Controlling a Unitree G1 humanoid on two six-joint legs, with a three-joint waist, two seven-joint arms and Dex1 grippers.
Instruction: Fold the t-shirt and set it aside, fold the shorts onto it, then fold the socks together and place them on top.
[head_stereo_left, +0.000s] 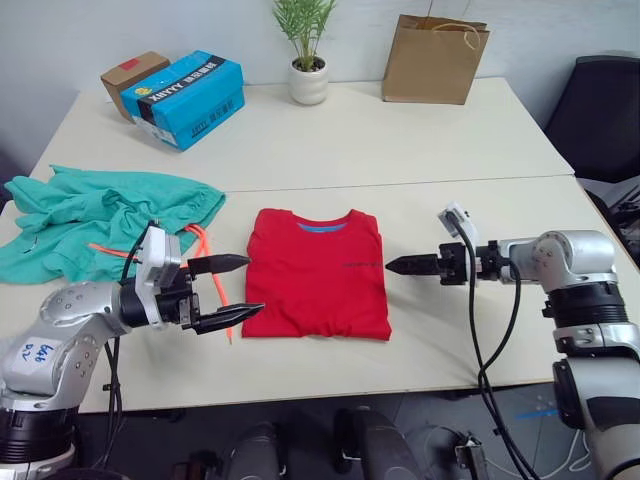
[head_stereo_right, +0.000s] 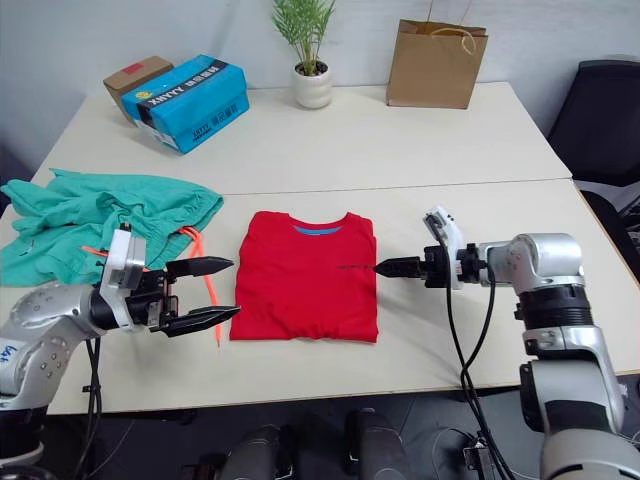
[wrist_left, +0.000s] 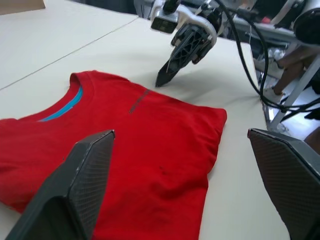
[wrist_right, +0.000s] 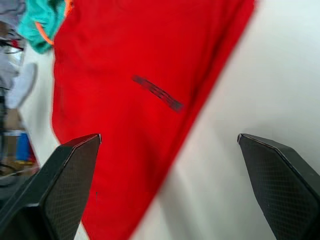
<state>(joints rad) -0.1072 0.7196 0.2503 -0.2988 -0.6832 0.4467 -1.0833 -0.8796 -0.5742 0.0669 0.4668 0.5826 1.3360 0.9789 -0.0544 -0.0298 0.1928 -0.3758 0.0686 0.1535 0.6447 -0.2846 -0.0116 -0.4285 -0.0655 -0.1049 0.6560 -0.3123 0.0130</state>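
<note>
Left eye view. The t-shirt (head_stereo_left: 318, 272), folded into a compact red rectangle with its blue neck band facing the far side, lies flat at the middle of the near desk (head_stereo_left: 420, 340). The shorts (head_stereo_left: 95, 222) lie crumpled on the robot's left part of the desk, their orange drawstring (head_stereo_left: 205, 250) trailing toward the t-shirt's left edge. The left gripper (head_stereo_left: 232, 288) hovers just beside that edge, its two fingers spread apart and holding nothing. The right gripper (head_stereo_left: 400, 265) points at the t-shirt's right edge from just beside it; seen edge-on here, its fingers appear as one point. On the far desk stand a blue box (head_stereo_left: 185, 98), a brown cardboard box (head_stereo_left: 130, 72), a potted plant (head_stereo_left: 307, 55) and a paper bag (head_stereo_left: 434, 58).

Right eye view. The same arrangement appears; the right gripper's tip lies at the t-shirt's right edge, whether touching cannot be told.

Left wrist view. The left fingers (wrist_left: 75, 185) stand wide apart over the t-shirt, nothing between them. The right gripper is seen beyond the garment, its tip near the cloth's edge.

Right wrist view. The right fingers (wrist_right: 60, 185) are wide apart and empty, above the t-shirt's edge and bare desk. A patch of the shorts shows past the shirt.
</note>
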